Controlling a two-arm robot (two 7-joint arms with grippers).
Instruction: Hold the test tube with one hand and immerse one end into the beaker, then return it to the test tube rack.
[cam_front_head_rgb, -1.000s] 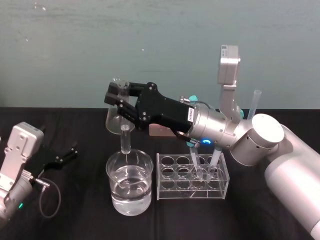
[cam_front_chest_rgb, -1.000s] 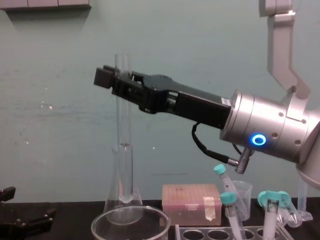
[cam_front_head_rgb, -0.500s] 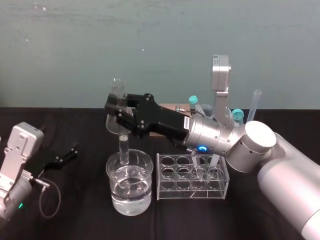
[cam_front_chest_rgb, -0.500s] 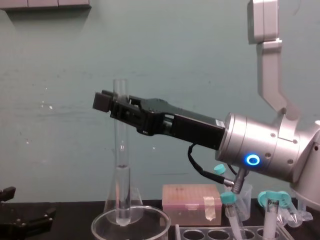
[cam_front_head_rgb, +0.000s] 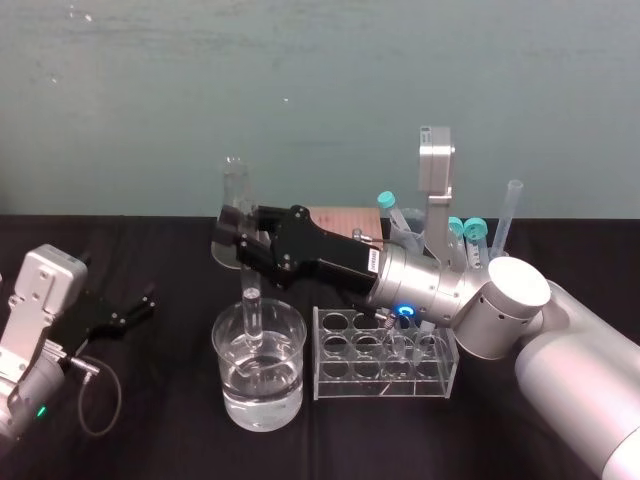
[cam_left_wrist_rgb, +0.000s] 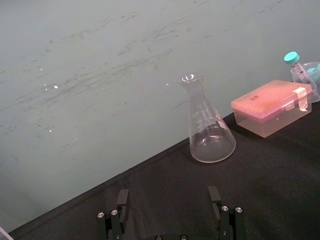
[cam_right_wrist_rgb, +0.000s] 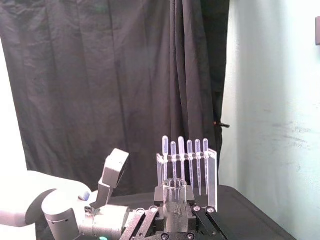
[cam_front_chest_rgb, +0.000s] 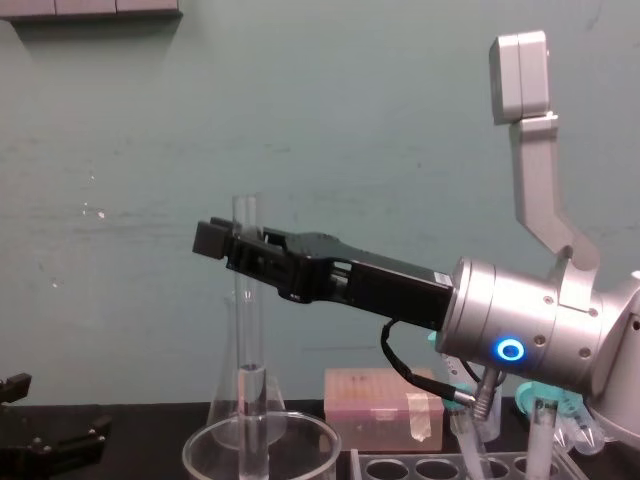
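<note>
We are resting our left gripper (cam_front_head_rgb: 122, 314) low on the black table (cam_front_head_rgb: 150, 420) at the far left, its fingers (cam_left_wrist_rgb: 118, 216) spread apart with nothing between them. Right of it and farther back, a cone-shaped glass flask (cam_left_wrist_rgb: 208, 131) is standing by the wall.

We are holding the test tube (cam_front_head_rgb: 251, 302) upright in our right gripper (cam_front_head_rgb: 237, 222). The black fingers are clenching the glass on its upper part, just under the rim, so the rim is sticking up above them and the long lower part is hanging below. From the wrist, the open rim (cam_right_wrist_rgb: 175, 186) is showing between the two fingers. The tube's rounded end is sitting inside the beaker (cam_front_head_rgb: 226, 392), which stands near us and directly under the gripper. The end is reaching about to the water line, but we cannot tell whether it is wet. The arm is stretching in from the right, its blue ring (cam_front_chest_rgb: 511, 350) glowing.

Just right of the beaker, the test tube rack (cam_front_head_rgb: 340, 382) is standing with teal-capped tubes (cam_front_head_rgb: 392, 213) leaning in its right-hand holes. A pink box (cam_front_chest_rgb: 385, 405) is lying behind it.
</note>
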